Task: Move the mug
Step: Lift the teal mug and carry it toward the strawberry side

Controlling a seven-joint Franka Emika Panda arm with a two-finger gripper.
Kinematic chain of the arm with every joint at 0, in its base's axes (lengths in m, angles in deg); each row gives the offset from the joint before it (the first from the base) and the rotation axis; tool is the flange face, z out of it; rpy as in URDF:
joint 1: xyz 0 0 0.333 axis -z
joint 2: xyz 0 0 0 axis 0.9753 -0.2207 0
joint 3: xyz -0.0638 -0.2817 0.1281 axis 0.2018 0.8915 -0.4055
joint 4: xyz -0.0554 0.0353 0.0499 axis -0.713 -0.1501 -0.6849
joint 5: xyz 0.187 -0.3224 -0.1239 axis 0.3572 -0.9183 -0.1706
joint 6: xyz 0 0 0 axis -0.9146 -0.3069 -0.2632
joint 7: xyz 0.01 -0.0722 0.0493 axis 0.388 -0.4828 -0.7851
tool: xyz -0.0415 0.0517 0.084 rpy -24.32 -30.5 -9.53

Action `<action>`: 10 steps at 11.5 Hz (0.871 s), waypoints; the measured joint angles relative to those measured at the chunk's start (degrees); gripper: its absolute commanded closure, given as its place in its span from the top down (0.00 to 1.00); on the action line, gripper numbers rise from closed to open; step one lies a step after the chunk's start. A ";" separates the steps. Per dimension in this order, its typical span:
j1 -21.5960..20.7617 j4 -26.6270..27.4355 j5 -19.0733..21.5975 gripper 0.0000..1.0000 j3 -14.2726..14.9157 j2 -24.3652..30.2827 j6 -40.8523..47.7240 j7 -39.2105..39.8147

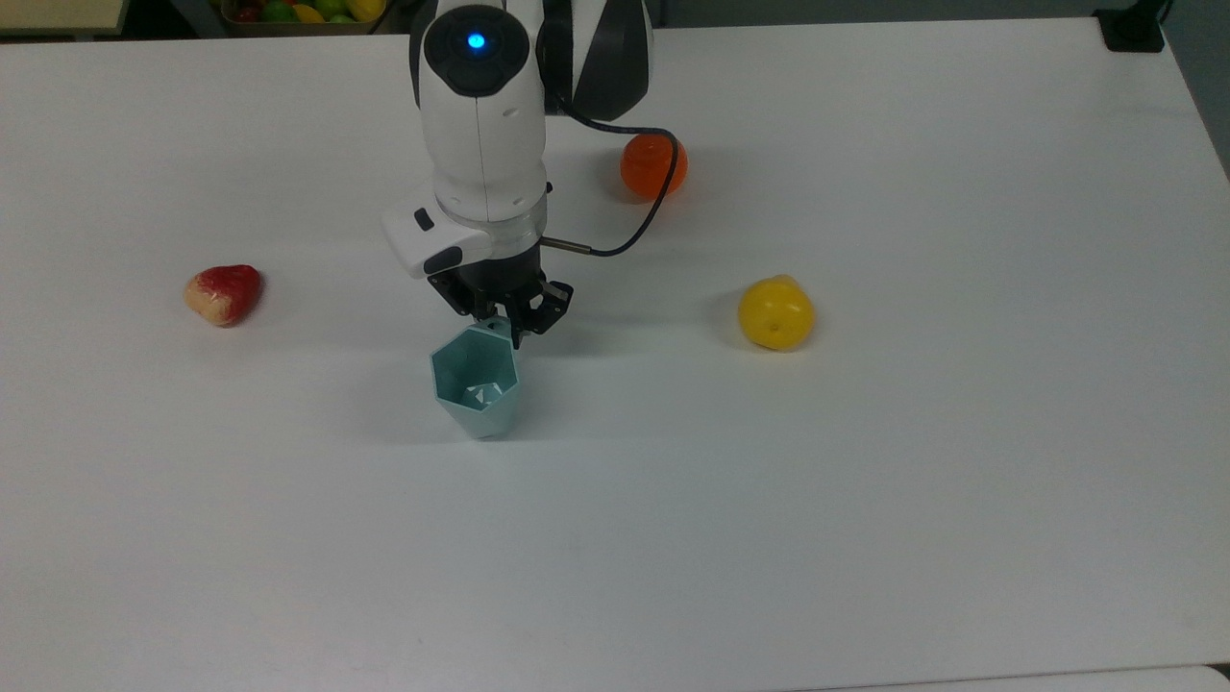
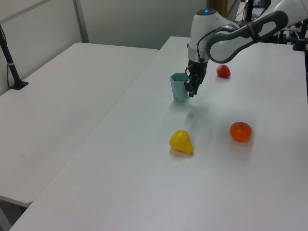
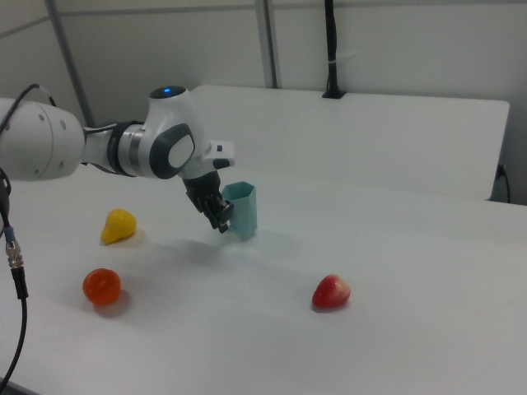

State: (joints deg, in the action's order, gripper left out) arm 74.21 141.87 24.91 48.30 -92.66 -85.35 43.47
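No readable text, labels, brands or numbers anywhere.

table [image 1: 865, 538]: white, flat top
red fruit [image 1: 224, 293]: lies on the table, top view's 9 o'clock side, well apart from the others
orange fruit [image 1: 652, 164]: lies on the table, top view's 12 o'clock, slightly toward 1
yellow fruit [image 1: 775, 312]: lies on the table, top view's 3 o'clock of centre, 5 o'clock from the orange fruit
mug [image 1: 477, 378]: near centre of the table in the top view; whether its base touches the table cannot be told
second table [image 2: 53, 91]: white, beside the first one, left view's 9 o'clock
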 measured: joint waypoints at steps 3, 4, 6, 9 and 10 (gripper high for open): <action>0.28 0.00 0.00 0.03 0.41 2.69 1.75 -0.04; 0.71 -0.01 0.00 0.02 0.43 3.83 3.33 -0.04; 1.51 -0.01 0.00 0.02 0.47 6.57 6.93 -0.04; 2.29 0.02 0.00 0.02 0.51 10.64 13.38 -0.04; 2.57 0.03 0.00 0.02 0.54 12.00 16.09 0.00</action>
State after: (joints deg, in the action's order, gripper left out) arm 76.78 141.90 24.91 48.84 -80.66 -69.26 43.47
